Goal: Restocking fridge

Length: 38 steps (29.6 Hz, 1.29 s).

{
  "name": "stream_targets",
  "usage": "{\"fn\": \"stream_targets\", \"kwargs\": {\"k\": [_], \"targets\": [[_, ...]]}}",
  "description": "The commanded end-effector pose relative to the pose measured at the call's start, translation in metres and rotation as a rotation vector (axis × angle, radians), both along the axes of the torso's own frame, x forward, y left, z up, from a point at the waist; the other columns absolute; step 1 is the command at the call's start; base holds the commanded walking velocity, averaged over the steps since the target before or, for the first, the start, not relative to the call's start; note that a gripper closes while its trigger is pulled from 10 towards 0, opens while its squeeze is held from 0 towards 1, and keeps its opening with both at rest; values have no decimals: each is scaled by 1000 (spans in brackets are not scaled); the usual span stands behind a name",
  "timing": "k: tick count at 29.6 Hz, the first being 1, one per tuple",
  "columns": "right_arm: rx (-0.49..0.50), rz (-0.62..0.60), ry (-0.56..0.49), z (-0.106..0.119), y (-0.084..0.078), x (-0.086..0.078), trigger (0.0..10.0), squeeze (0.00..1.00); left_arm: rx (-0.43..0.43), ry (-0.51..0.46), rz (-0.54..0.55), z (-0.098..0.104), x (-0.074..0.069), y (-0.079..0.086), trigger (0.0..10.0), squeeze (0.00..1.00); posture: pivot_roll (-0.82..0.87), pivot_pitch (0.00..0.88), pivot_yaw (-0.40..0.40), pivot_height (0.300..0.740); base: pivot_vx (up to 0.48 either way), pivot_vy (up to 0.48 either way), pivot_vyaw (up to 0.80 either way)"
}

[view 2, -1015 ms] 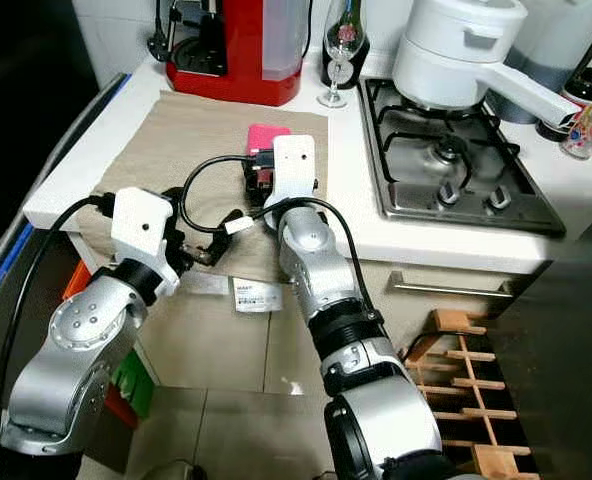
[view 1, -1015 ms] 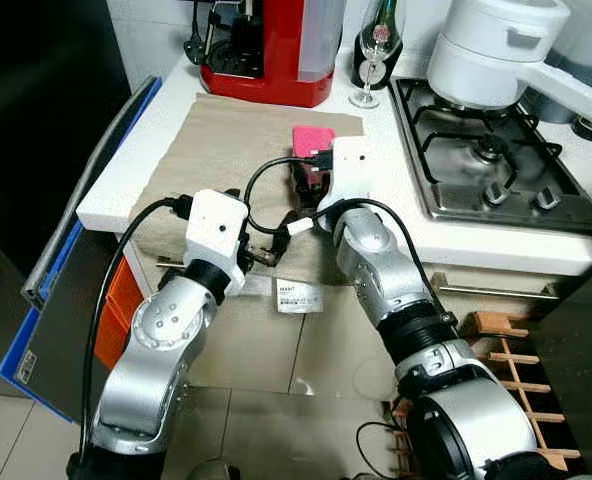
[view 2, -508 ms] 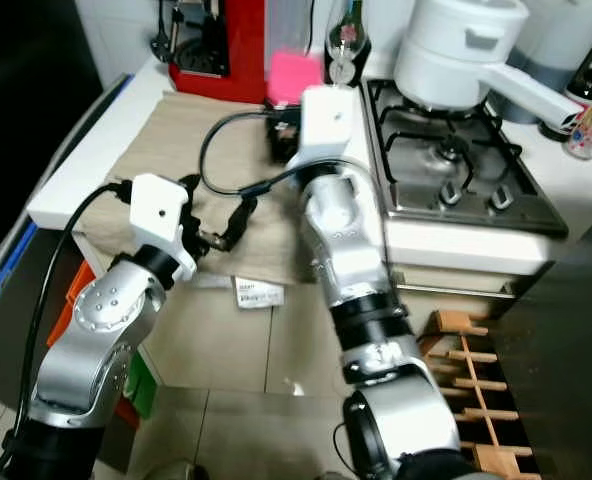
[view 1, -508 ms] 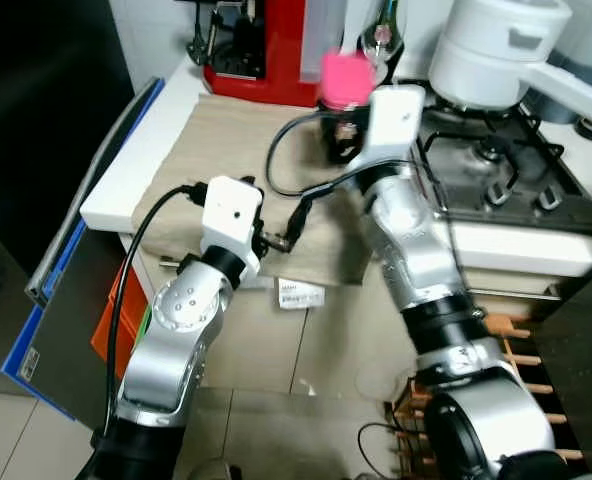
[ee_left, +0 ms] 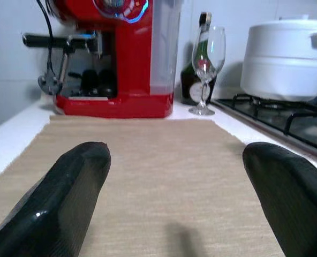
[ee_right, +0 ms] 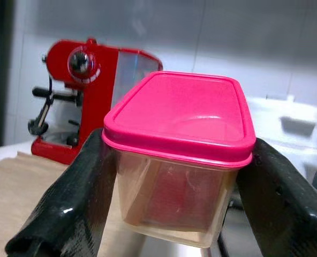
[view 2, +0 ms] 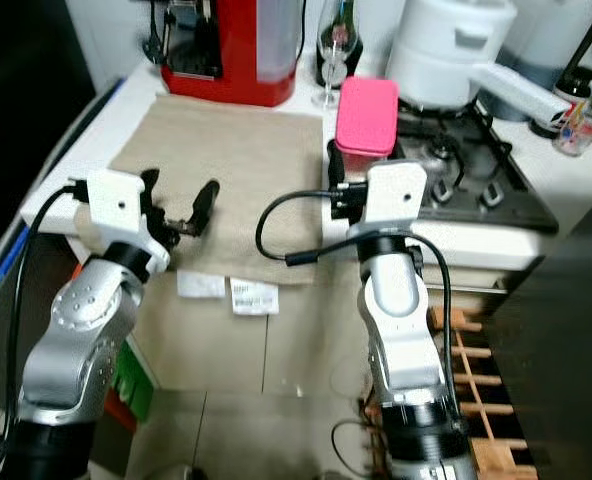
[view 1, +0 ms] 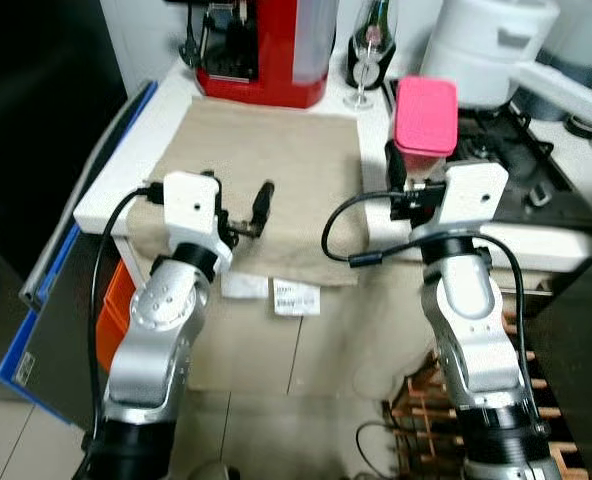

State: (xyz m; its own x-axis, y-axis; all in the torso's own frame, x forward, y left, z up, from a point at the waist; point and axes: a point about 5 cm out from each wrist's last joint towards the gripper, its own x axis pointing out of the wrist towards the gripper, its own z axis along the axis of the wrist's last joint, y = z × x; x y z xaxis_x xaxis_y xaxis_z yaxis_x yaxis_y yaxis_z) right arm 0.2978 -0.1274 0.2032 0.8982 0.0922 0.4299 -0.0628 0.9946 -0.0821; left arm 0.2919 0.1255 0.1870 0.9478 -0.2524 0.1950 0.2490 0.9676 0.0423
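now right tool (ee_right: 172, 176) grips pink-lidded container (view 1: 425, 115) aloft; left tool (ee_left: 174, 182) hovers wide open over mat (view 1: 266, 160).

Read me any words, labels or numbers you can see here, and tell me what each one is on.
None can be read.
White tag hanging below the beige cloth: dark print, too small and blurred.
Second white tag beside it: no print can be made out.
Green bottle behind the wine glass: label not legible.
Red coffee machine: no legible marking.
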Motion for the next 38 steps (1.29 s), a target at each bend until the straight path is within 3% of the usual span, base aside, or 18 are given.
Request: {"fn": "stream_targets", "kwargs": {"k": [1,12,23,38], "targets": [[14,-27,13,2,-10,1,0,0,1,-32,5,6,3,-4,10000,0,-33,0,-23,740,0,0,0],[50,0,76,-5,-4,10,0,0,-5,-41,6,6,8,-7,10000,0,-29,0,-19,740,-261,0,0],[51,-4,99,-9,-6,13,0,0,-18,-50,2,7,8,-10,10000,0,-28,0,-29,740,-288,-281,0],[84,-12,189,-30,-12,2,0,0,-21,-43,-7,5,7,-9,10000,0,-30,0,-30,740,-284,-296,0]]}}
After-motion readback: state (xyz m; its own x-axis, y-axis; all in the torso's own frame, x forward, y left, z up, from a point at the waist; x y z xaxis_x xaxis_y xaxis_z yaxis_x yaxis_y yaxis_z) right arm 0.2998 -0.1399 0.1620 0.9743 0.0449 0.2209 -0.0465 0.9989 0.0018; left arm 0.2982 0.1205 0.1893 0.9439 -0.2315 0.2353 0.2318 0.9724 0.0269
